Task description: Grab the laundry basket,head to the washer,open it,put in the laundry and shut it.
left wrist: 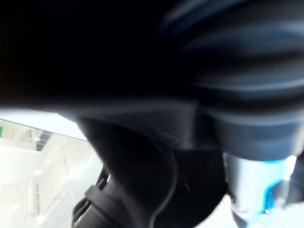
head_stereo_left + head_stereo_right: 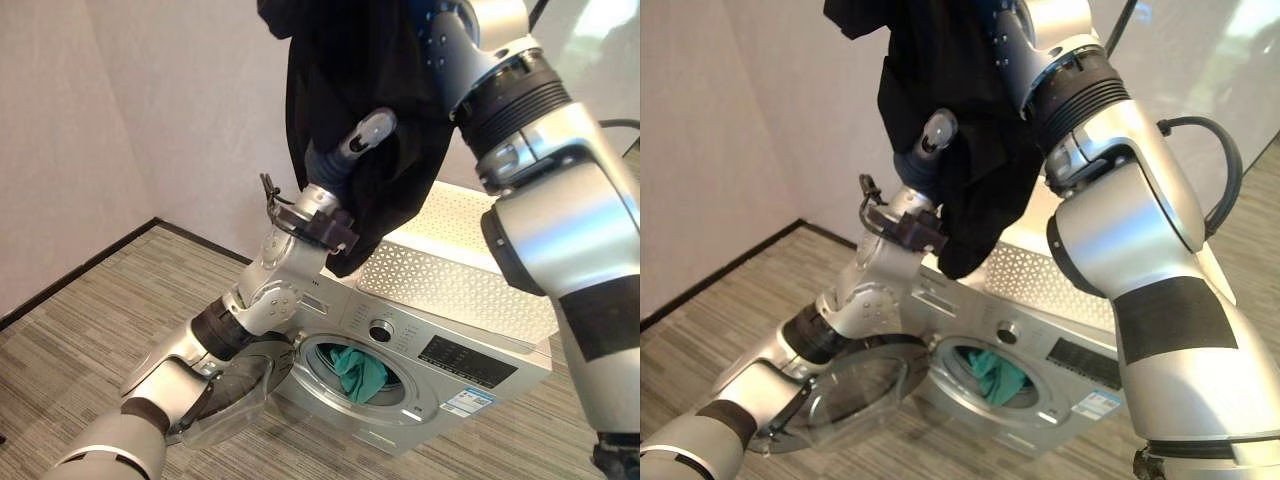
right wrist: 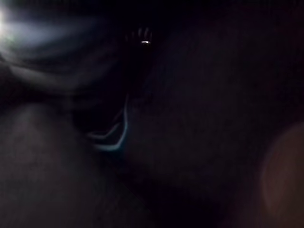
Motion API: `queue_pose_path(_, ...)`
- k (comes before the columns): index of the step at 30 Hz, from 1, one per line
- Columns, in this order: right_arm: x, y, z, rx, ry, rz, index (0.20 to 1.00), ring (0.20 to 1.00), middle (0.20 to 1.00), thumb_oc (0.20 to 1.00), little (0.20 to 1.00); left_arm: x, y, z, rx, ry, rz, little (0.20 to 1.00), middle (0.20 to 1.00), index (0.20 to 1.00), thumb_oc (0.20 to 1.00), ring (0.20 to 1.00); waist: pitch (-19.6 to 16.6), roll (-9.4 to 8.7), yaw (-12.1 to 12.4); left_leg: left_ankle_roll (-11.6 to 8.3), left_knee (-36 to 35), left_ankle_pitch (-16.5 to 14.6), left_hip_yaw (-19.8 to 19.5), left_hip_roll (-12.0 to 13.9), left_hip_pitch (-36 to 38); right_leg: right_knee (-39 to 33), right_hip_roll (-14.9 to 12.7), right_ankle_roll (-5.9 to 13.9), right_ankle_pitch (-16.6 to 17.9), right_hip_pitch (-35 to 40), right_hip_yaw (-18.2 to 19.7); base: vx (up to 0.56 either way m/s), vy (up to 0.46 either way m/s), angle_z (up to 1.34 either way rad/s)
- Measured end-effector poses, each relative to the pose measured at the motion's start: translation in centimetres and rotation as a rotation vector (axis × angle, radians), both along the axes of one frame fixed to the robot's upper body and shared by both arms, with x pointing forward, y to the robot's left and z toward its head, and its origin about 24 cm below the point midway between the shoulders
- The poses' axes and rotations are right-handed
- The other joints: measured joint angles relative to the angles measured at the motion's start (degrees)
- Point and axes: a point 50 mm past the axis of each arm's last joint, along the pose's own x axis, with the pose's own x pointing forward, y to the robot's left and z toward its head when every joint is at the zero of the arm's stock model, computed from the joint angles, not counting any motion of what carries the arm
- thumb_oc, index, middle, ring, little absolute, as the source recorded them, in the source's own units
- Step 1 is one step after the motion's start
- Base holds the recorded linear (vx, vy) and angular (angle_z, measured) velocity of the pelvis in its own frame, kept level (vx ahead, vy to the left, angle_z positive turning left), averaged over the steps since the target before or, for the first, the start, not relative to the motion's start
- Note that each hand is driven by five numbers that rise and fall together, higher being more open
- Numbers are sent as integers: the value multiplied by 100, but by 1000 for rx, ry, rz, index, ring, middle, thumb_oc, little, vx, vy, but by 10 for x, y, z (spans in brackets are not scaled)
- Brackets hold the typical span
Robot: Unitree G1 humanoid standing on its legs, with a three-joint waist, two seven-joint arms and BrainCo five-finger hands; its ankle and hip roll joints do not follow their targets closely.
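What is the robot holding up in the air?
A black garment hangs above the open washer. Both arms reach into it, but the cloth hides the fingers, so the exact hold cannot be told.

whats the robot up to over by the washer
It is loading laundry. Both arms are raised above the washer, holding up a black garment that hangs over the machine's top. The left hand is up in the cloth; the right hand's fingers are hidden in it. The washer door stands open, and a teal garment already lies in the drum.
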Motion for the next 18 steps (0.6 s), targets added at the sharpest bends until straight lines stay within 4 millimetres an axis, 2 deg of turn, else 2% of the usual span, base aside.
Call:
queue_pose_path(4, 0, 18, -15, -10, 11, 75, 200, 200, 200, 200, 200, 7, 1, -5, 14, 34, 33, 1000, 1000, 1000, 1000, 1000, 16, 118, -50, 0, 0, 0, 77, 5, 32, 1, -3, 8, 13, -1, 76, 0, 10, -9)
queue_pose_path(11, -1, 23, -22, -71, 0, 75, 200, 200, 200, 200, 200, 9, 6, -5, 16, 51, 68, 1000, 1000, 1000, 1000, 1000, 10, 146, -182, 55, -1, -41, 306, 29, 113, 0, -8, 20, 52, -5, 315, 4, 4, -17)
queue_pose_path(12, -1, 24, -23, -95, -5, 76, 200, 200, 200, 200, 200, 9, 6, -5, 15, 53, 69, 1000, 1000, 1000, 1000, 1000, 9, 150, -271, 57, -1, -40, 318, 23, 116, 1, -17, 29, 58, -7, 328, -22, 4, -13)
queue_pose_path(17, -5, 30, -30, -240, -59, 97, 200, 200, 200, 200, 200, 11, 9, -5, 20, 54, 84, 1000, 1000, 1000, 1000, 1000, 21, 167, -392, 71, -1, -52, 459, 35, 139, -1, -20, 51, 84, -35, 460, 5, 0, -13)
queue_pose_path(18, -8, 31, -33, -279, -72, 120, 200, 200, 200, 200, 200, 12, 12, -4, 20, 49, 95, 1000, 1000, 1000, 1000, 1000, 23, 172, -510, 83, -3, -60, 477, 33, 173, -3, -22, 57, 88, -10, 486, 19, -6, -16)
